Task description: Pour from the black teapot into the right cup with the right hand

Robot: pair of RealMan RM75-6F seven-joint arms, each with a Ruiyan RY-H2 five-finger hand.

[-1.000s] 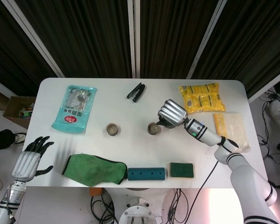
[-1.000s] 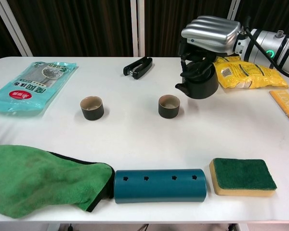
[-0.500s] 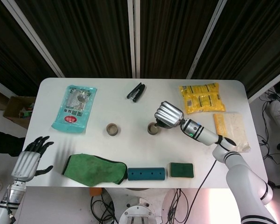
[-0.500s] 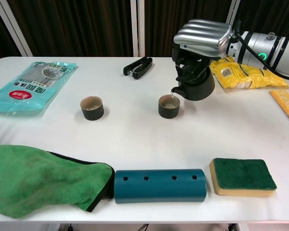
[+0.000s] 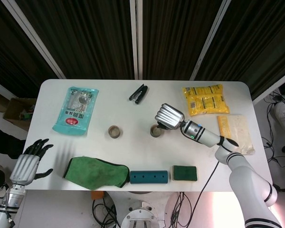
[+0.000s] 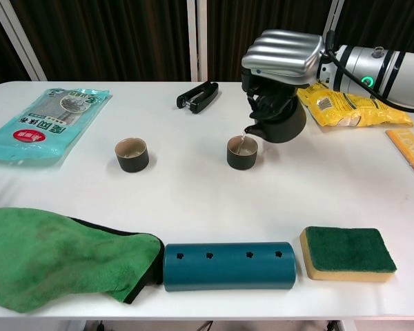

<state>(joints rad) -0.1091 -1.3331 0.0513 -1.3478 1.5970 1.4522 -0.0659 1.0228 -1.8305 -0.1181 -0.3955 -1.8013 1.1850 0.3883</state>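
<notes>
Black teapot (image 6: 279,118) tilted, spout over right cup (image 6: 241,153).

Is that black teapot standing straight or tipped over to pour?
Tipped. The right hand holds the black teapot off the table, spout leaning down over the right cup, with a thin stream running from the spout.

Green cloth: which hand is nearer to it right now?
Left. The left hand hangs open off the table's near-left corner, just beside the green cloth. The right hand holds the black teapot over the right cup, well beyond the cloth.
</notes>
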